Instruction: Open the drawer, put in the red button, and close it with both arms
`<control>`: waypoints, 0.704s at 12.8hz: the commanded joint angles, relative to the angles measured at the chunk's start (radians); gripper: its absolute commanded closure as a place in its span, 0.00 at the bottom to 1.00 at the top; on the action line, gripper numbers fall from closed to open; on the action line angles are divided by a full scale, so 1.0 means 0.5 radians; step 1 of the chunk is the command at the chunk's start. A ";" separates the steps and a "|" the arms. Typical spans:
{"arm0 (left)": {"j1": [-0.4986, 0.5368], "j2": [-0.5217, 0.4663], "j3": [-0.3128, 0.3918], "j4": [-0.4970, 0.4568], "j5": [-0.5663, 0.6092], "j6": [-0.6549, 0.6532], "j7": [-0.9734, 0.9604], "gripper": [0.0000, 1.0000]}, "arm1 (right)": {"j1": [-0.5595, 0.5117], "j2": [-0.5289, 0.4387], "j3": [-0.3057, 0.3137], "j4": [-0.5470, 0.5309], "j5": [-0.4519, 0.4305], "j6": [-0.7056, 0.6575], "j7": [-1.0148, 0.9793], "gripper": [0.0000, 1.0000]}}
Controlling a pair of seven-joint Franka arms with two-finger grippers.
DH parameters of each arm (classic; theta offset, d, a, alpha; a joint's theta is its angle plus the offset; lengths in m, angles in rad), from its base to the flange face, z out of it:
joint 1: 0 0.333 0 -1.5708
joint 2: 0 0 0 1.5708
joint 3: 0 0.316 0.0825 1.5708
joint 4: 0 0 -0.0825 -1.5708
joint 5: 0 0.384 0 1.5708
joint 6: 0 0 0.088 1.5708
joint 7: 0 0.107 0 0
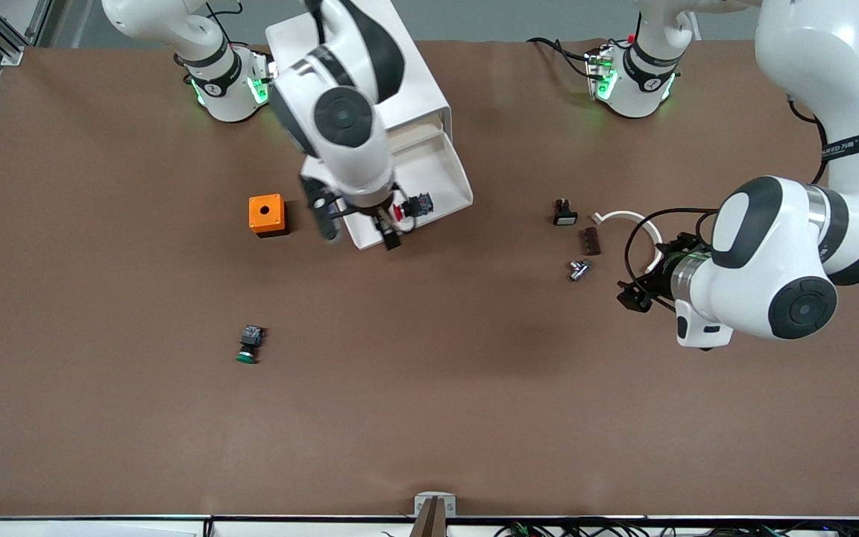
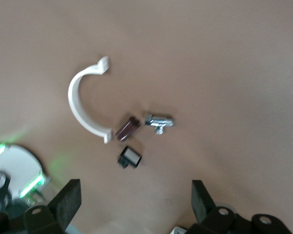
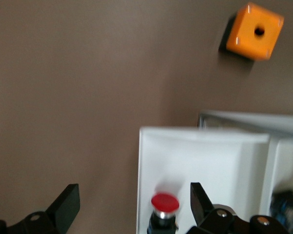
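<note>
White plastic formed the drawer (image 1: 429, 175), which was pulled out of the cabinet (image 1: 370, 71) so that the red button (image 1: 408, 208) could be laid in it; the button was seen lying inside the drawer, near its front wall. The right gripper (image 1: 359, 224) was held over that front wall with its fingers (image 3: 68, 207) apart and nothing between them, which suggested the button had been released. The left gripper (image 1: 634, 294) was kept waiting, fingers spread, over the bench (image 1: 474, 388) toward the left arm's end from the drawer. One red button, one green button (image 1: 250, 345), one orange box (image 1: 267, 215) and four small parts were counted.
</note>
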 commanded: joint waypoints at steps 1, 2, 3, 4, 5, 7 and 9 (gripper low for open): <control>-0.048 0.046 -0.022 -0.014 0.057 0.174 0.179 0.01 | -0.314 -0.002 0.000 0.188 -0.013 -0.214 -0.536 0.00; -0.082 0.055 -0.025 -0.032 0.063 0.294 0.231 0.01 | -0.428 -0.002 0.000 0.240 -0.013 -0.251 -0.690 0.00; -0.128 0.059 -0.025 -0.069 0.066 0.401 0.250 0.01 | -0.505 -0.002 0.000 0.256 -0.019 -0.267 -0.855 0.00; -0.174 0.065 -0.025 -0.100 0.066 0.487 0.253 0.01 | -0.594 -0.011 -0.006 0.256 -0.053 -0.306 -1.145 0.00; -0.214 0.083 -0.025 -0.121 0.063 0.564 0.253 0.01 | -0.664 -0.011 -0.012 0.259 -0.105 -0.377 -1.437 0.00; -0.251 0.098 -0.074 -0.219 0.063 0.754 0.259 0.01 | -0.821 -0.051 -0.055 0.323 -0.142 -0.442 -1.843 0.00; -0.312 0.102 -0.111 -0.339 0.066 0.966 0.265 0.01 | -0.928 -0.109 -0.101 0.327 -0.145 -0.439 -2.135 0.00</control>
